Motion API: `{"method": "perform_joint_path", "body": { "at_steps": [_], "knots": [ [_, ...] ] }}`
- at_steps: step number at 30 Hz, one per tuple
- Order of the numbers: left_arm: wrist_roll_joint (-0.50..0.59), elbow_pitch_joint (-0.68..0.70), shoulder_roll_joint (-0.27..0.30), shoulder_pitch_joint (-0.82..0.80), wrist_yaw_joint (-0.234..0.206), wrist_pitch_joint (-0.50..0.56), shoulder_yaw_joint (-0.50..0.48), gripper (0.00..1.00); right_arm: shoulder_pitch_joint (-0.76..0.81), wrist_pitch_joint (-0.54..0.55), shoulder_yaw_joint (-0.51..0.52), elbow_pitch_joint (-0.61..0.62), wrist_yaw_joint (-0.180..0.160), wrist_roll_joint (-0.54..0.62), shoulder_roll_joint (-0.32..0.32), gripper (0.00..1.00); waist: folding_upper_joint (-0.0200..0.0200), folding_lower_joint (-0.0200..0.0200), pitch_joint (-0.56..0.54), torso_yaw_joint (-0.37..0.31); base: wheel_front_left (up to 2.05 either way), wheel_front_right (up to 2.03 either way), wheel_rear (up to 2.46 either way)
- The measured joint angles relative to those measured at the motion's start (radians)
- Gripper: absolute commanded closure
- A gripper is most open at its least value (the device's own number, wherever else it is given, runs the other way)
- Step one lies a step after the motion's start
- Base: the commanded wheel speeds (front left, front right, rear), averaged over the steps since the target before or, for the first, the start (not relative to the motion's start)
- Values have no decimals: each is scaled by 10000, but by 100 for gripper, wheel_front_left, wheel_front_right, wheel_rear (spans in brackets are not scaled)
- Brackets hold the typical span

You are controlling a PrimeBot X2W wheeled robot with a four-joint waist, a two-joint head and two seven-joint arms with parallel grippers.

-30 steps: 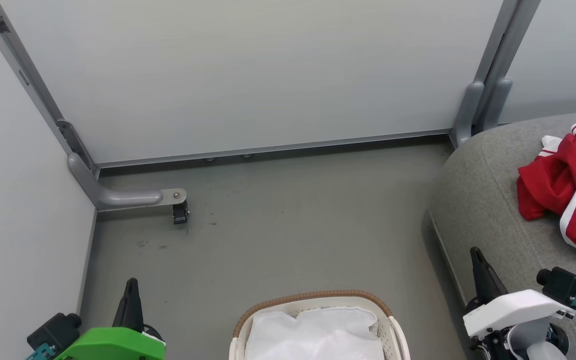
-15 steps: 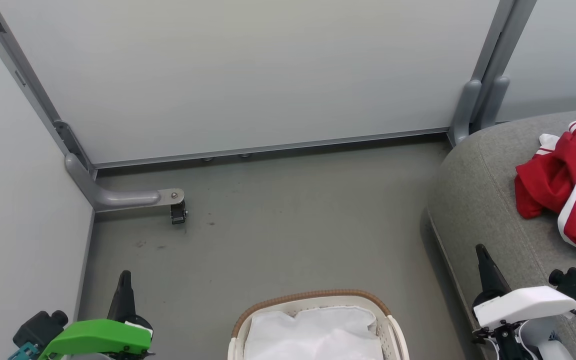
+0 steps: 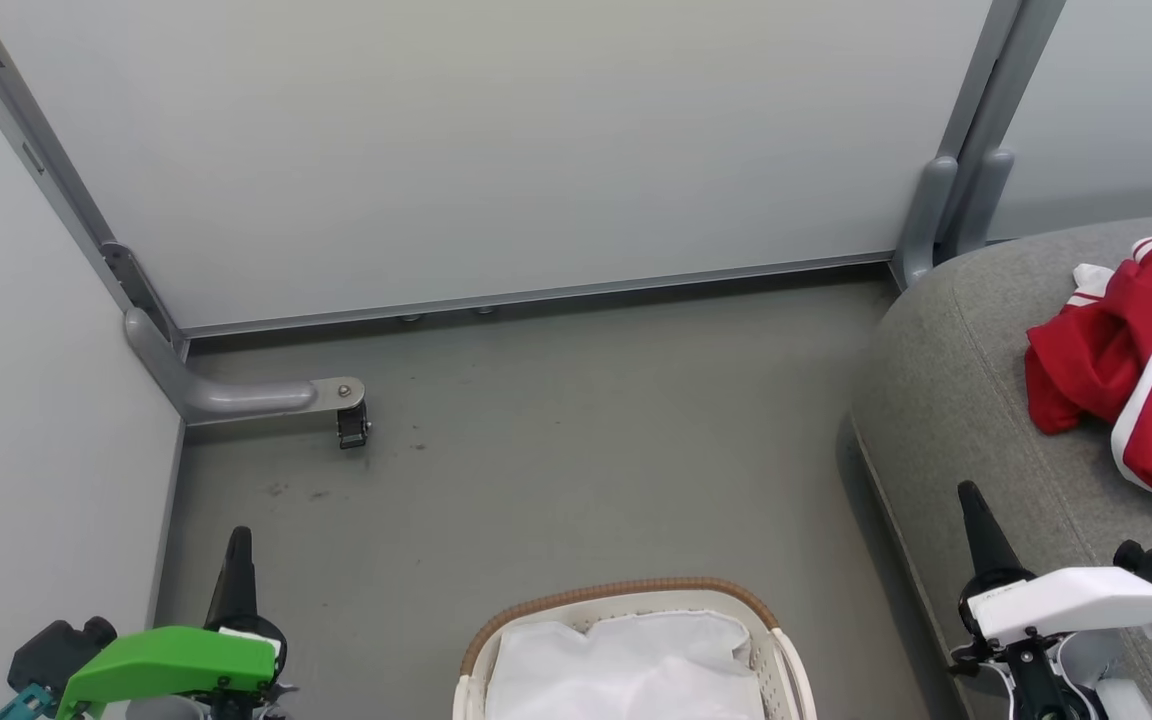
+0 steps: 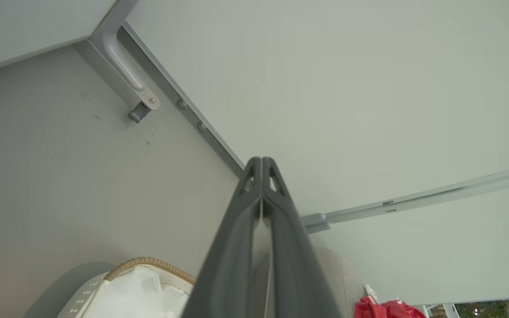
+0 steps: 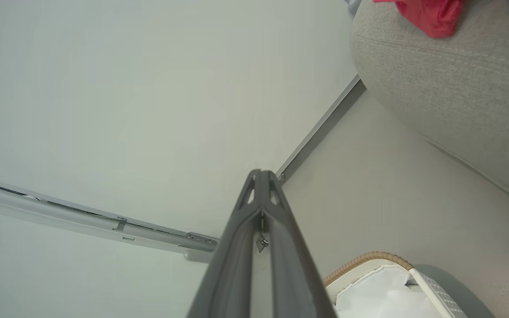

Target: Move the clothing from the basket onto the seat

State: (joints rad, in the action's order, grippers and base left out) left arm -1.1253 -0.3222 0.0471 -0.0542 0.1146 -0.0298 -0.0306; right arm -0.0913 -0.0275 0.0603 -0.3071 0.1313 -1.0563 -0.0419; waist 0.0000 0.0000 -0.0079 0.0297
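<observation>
Grey seat (image 3: 946,400) at right, with the red clothing (image 3: 1126,390) heaped on it. The basket (image 3: 626,592) at bottom centre shows just its white liner (image 3: 626,665). Left gripper (image 3: 236,570) and right gripper (image 3: 976,530), fingers pressed together and empty, have risen slightly over the past second, so the task looks finished.

We take this for a lab test bay: pale partition panels (image 3: 486,150) stand on grey metal feet (image 3: 236,398) with a caster (image 3: 353,430), around a bare grey floor (image 3: 586,450) and one seat (image 3: 946,400).
</observation>
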Motion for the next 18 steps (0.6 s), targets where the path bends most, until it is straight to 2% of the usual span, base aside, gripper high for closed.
{"method": "perform_joint_path", "body": {
  "at_steps": [18],
  "knots": [
    [-1685,267,0,-156,54,504,-293,100,-23,468,186,209,0,-1908,-19,100,0,0,31,-85,0,0,0]
  ]
}}
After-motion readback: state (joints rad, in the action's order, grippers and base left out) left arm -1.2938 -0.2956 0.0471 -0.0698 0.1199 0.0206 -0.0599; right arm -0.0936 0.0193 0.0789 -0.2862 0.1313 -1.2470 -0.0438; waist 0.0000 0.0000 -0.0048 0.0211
